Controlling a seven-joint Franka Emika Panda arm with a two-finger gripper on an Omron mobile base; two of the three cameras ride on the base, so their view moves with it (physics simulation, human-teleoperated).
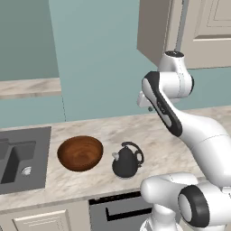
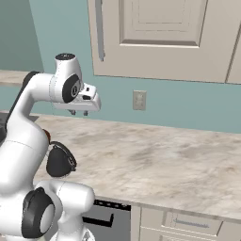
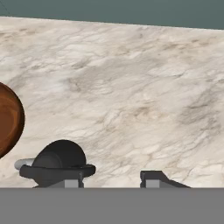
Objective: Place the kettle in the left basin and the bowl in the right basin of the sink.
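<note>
Kettle (image 1: pixel 127 161) on counter, bowl (image 1: pixel 80 153) beside, pincer (image 2: pixel 78 112) seemingly open above

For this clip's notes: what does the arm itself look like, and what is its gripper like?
The arm is built of glossy white rounded segments with black bands and black discs at the joints. No loose cables can be seen on it. The gripper has a flat white body with two short dark fingers beneath it. In the hand view the finger tips look small, dark and blocky with grey faces.

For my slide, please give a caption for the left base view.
Bowl and kettle stand on the counter right of the sink.
</note>
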